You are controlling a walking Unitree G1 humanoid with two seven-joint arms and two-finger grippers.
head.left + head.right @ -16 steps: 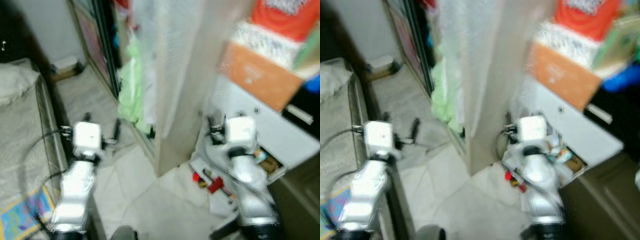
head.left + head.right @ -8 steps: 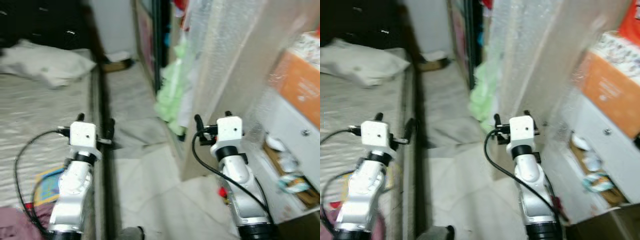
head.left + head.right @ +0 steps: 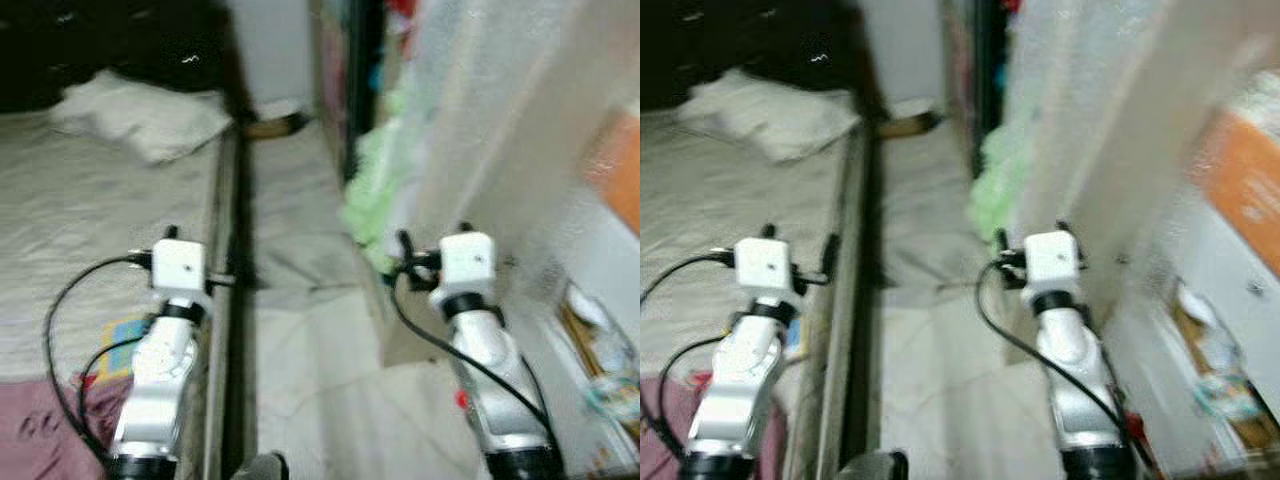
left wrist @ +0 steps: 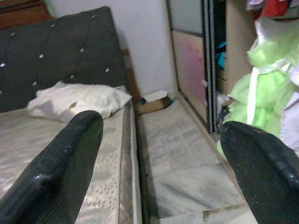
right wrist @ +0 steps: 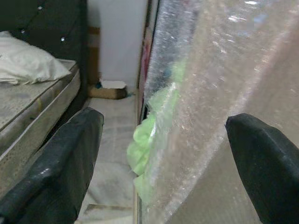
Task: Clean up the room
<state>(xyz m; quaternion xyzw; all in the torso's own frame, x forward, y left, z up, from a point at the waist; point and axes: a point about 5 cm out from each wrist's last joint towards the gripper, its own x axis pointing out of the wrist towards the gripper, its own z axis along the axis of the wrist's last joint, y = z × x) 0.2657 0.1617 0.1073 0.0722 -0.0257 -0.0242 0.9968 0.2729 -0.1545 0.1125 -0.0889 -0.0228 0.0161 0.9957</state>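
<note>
Left tool (image 4: 159, 168): fingers spread, empty, over the bed (image 3: 90, 220) edge. Right tool (image 5: 163, 163): fingers spread, empty, beside the bubble-wrapped panel (image 5: 219, 93). White pillow (image 3: 140, 115) on the bed; green garment (image 4: 266, 70) at the wardrobe.

Two silver arms, white boxy wrists, looping black cables, seemingly matte black fingers (image 4: 65, 168).

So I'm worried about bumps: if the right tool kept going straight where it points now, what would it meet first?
Probably the bubble-wrapped panel, beside the light green fabric bundle hanging at the wardrobe edge. The right tool is open; depth is unclear.
</note>
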